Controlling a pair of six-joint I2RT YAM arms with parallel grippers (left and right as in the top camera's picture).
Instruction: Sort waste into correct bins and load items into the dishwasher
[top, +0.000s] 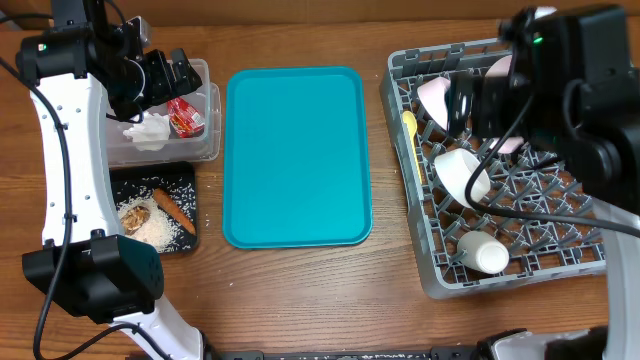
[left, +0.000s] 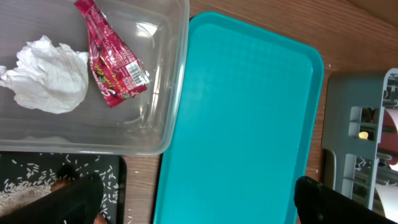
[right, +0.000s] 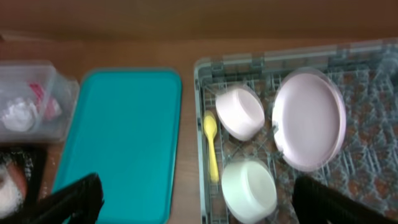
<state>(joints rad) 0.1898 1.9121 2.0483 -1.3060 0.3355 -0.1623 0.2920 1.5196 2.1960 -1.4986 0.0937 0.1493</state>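
Note:
The crumpled white napkin (top: 148, 131) and red wrapper (top: 185, 115) lie in the clear tub (top: 212, 148). Rice (top: 160, 230), the brown lump (top: 135, 213) and the orange-brown stick (top: 170, 208) lie in the black tray (top: 190, 180). The grey rack (top: 430, 250) holds the plate (right: 309, 118), two bowls (right: 239, 112) (right: 249, 190), the cup (top: 483, 252) and the yellow spoon (right: 212, 146). My left gripper (left: 199, 208) is open and empty, above the tub and teal tray edge. My right gripper (right: 202, 202) is open and empty, high over the rack's left side.
A large teal tray (top: 297, 155) lies bare between the bins and the rack. A few rice grains sit on the wood between the black tray and the teal tray (left: 249, 124). My right arm hides part of the rack's far side in the overhead view.

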